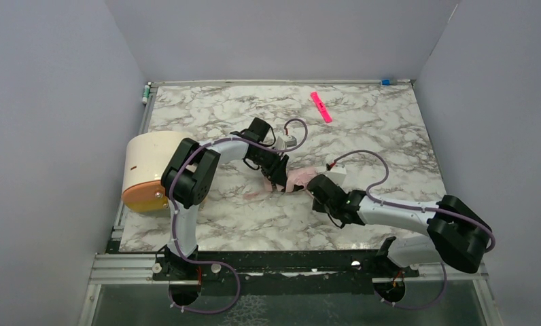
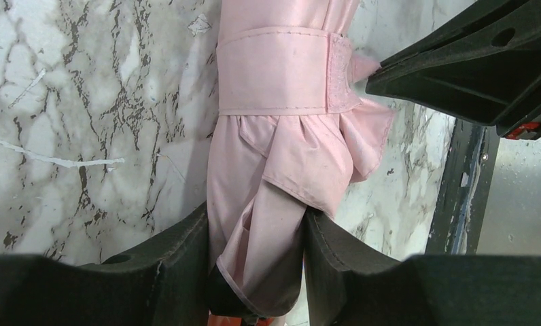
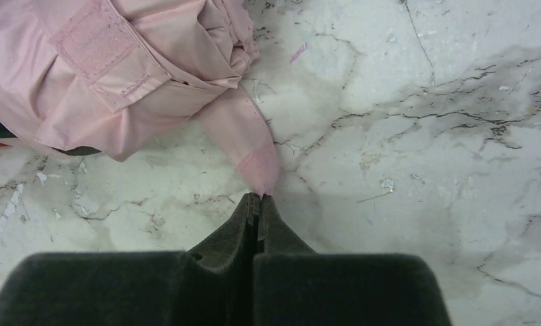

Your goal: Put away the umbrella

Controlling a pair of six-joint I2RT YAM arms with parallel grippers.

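The pale pink folded umbrella (image 1: 297,179) lies on the marble table between my two grippers. My left gripper (image 1: 278,178) is shut on one end of it. In the left wrist view its jaws (image 2: 257,217) pinch the pink fabric (image 2: 281,170) with the black lining showing below, and the pink strap (image 2: 281,71) wraps the bundle further out. My right gripper (image 1: 314,183) is at the umbrella's right side. In the right wrist view it (image 3: 257,197) is shut on the tip of a loose pink strap end (image 3: 244,139) coming off the bundle (image 3: 105,75). The shaft and handle are hidden.
A cream cylinder with an orange end (image 1: 149,171) lies at the table's left edge beside the left arm. A bright pink flat strip (image 1: 321,106) lies at the back right. Grey walls close in the table. My right gripper's black body (image 2: 472,61) shows in the left wrist view.
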